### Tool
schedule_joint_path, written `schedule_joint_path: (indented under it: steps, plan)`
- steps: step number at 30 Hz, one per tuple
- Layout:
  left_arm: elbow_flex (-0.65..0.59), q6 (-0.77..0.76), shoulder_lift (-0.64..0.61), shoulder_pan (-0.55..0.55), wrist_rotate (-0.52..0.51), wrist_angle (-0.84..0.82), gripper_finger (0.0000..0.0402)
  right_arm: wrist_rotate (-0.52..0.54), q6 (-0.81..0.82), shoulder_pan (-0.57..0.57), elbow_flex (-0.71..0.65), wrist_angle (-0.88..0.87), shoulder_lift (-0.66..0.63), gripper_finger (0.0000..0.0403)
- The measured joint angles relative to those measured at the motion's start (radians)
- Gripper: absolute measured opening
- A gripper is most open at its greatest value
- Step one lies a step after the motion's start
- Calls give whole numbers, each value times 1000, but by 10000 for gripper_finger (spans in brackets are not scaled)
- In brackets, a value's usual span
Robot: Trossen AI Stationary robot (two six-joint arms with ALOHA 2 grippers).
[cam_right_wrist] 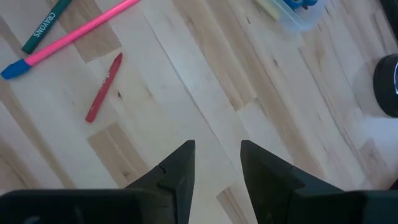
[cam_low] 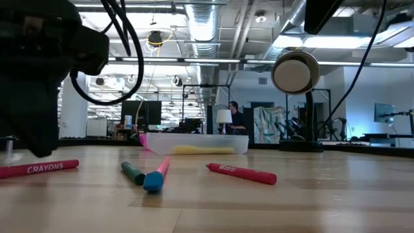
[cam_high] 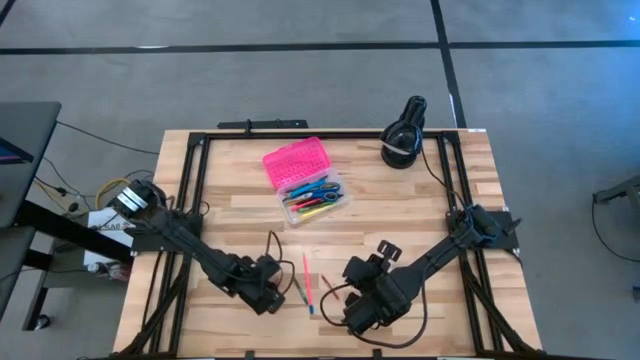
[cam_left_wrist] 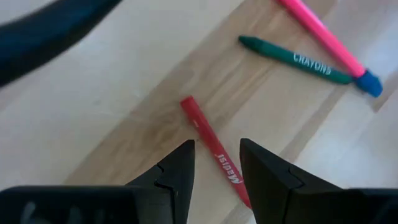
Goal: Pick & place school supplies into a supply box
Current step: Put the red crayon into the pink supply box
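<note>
The supply box (cam_high: 305, 180) stands open at the table's far middle: its pink lid (cam_high: 295, 160) lies back, and its clear base (cam_high: 318, 198) holds several pens and blue-handled scissors. On the near middle of the table lie a pink pen with a blue cap (cam_high: 307, 282), a green crayon (cam_left_wrist: 292, 59) and two red crayons. My left gripper (cam_left_wrist: 217, 146) is open and hovers over one red crayon (cam_left_wrist: 214, 149), a finger on either side of it, without touching. My right gripper (cam_right_wrist: 217, 146) is open over bare wood, short of the other red crayon (cam_right_wrist: 102, 87).
A black round device (cam_high: 403, 135) with a cable stands at the far right of the table. A dark frame (cam_high: 195, 180) runs along the table's left, right and far sides. Bare wood lies between the loose pens and the box.
</note>
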Motion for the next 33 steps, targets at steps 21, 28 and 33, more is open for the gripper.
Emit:
schedule_joint_path:
  steps: [21,28,33]
  plan:
    - [28,66,66,23,6,-149,121,-27,97,54,0,2,0,122]
    - [28,127,66,50,56,-218,121,-26,97,49,0,3,0,122]
    - [28,173,66,71,139,-239,121,-27,91,40,0,1,0,122]
